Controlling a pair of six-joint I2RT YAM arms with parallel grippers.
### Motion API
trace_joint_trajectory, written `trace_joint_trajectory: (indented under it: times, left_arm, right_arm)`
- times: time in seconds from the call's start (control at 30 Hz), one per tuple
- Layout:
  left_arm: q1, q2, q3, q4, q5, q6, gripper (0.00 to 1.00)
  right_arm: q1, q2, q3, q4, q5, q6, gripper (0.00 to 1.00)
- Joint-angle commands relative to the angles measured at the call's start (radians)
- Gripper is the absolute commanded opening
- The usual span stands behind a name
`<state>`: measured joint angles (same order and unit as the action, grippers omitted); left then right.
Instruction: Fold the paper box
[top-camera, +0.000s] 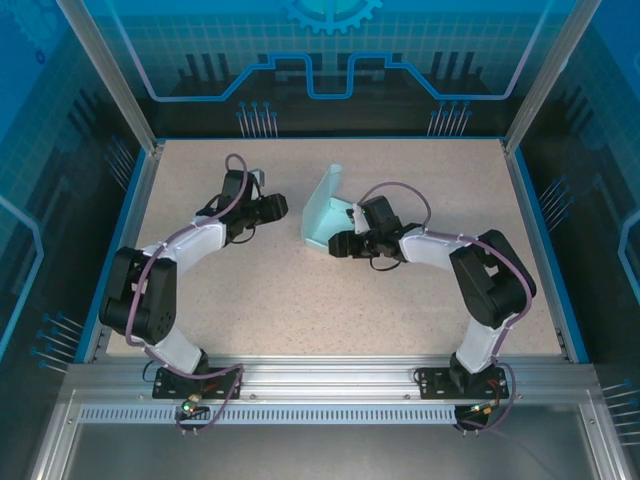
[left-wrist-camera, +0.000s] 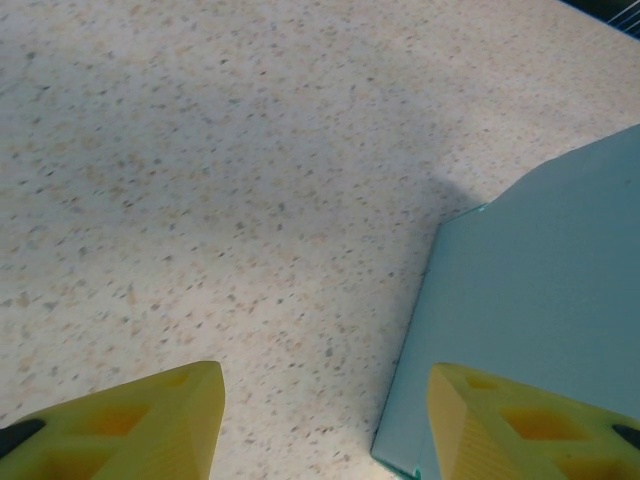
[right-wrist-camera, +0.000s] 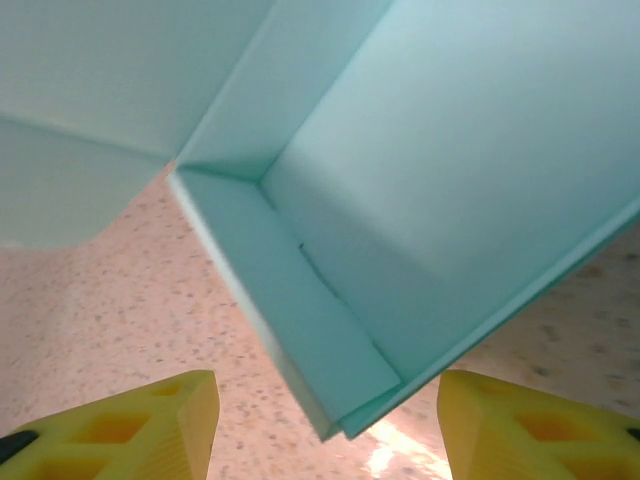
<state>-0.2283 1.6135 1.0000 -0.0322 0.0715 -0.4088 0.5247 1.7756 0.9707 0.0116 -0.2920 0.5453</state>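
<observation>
One speckled table carries one pale-blue paper box, two arms counting left arm and right arm, and two grippers, left gripper and right gripper, each with two yellow fingers.

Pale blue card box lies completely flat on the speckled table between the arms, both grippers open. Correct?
Not flat. The pale light-blue card box is partly folded: the right wrist view shows walls meeting at a corner, with one panel standing up. The rest holds: it sits on the speckled table between the arms, left gripper and right gripper both open.
</observation>
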Motion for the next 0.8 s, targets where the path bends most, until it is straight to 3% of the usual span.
trace_joint_trajectory:
  times: [0.0,0.27,0.53,0.67,0.7,0.77]
  left_arm:
    - [0.009,-0.053,-0.039,0.024,-0.027,0.025,0.58]
    - [0.009,-0.142,-0.1,0.019,-0.001,0.015,0.59]
    - [0.009,-0.25,-0.168,0.015,-0.019,0.048,0.65]
    - [0.012,-0.299,-0.174,-0.044,-0.083,0.1,0.69]
    - [0.012,-0.312,-0.179,-0.051,-0.098,0.107,0.71]
    - [0.013,-0.337,-0.193,-0.05,-0.109,0.103,0.85]
  right_arm:
    - [0.036,0.018,0.032,0.047,-0.053,0.02,0.61]
    - [0.008,-0.095,0.017,-0.107,0.086,-0.08,0.61]
    - [-0.029,-0.245,0.033,-0.33,0.395,-0.232,0.65]
    - [-0.047,-0.295,0.049,-0.389,0.516,-0.276,0.68]
    - [-0.053,-0.307,0.05,-0.399,0.549,-0.281,0.69]
    - [-0.072,-0.322,0.051,-0.411,0.597,-0.286,0.75]
